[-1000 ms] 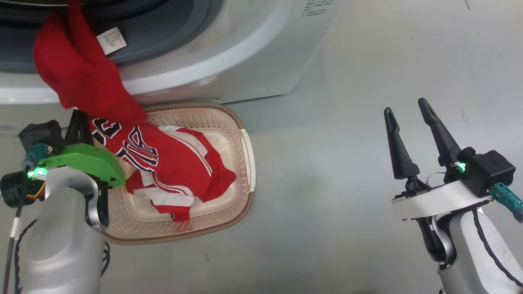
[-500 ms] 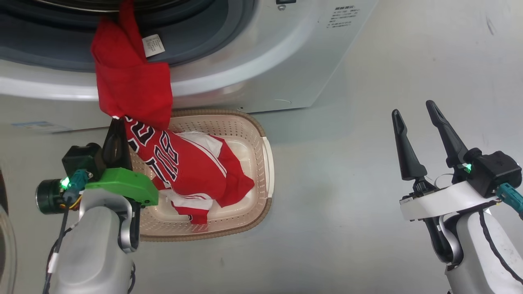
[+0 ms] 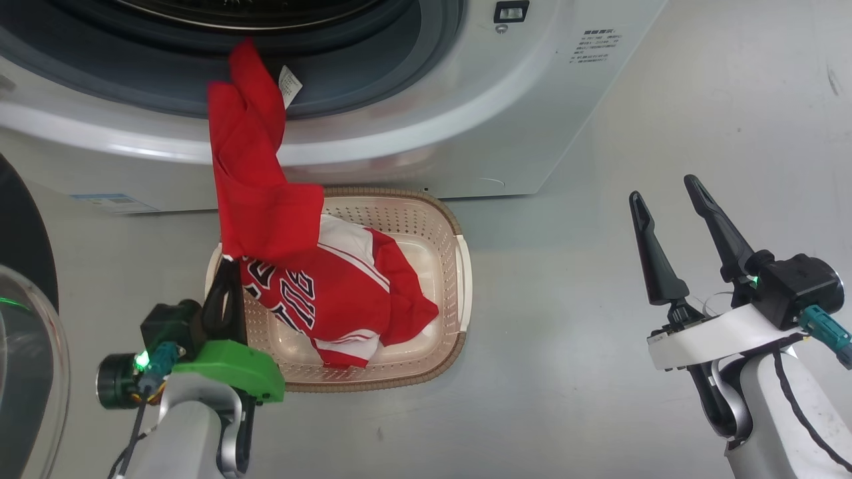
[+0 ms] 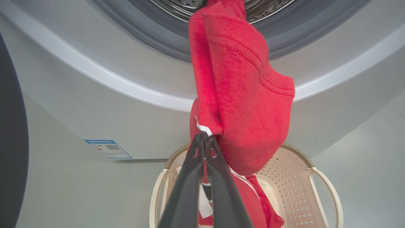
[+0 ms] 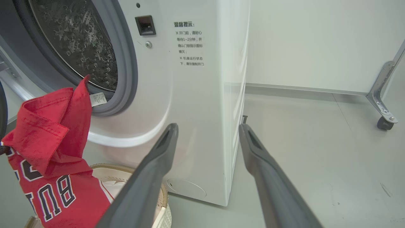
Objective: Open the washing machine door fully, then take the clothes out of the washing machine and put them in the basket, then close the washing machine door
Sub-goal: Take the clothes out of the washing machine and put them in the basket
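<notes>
Left tool [image 4: 204, 137]: my fingers are pressed together on a fold of the clothes [image 3: 263, 199], pinching the red cloth at a thin white edge, above the left end of the basket [image 3: 399, 219].
Right tool [image 3: 662, 188]: the fingers stand wide apart with nothing between them. It hangs over bare floor [image 3: 566, 332], well apart from the basket on its left.
Clothes: one red jersey is bunched over the tip of my left tool. Its upper end shows in front of the drum opening, and I cannot tell whether it touches the grey seal [image 3: 439, 40]. A white care tag [image 3: 288, 78] sticks out near that end. The lower part, with dark white-edged lettering, trails down into the basket, where red and white-banded cloth lies piled.
Basket: it sits on the floor just in front of the washing machine [image 3: 466, 133]. Part of its bottom is bare.
Washing machine: the opening is uncovered, and I see the perforated steel drum through the right wrist camera. A small blue label [image 3: 113, 201] sits low on its front.
Door [image 3: 23, 233]: swung open at the far left of my head view, black rim and glass bowl showing.
</notes>
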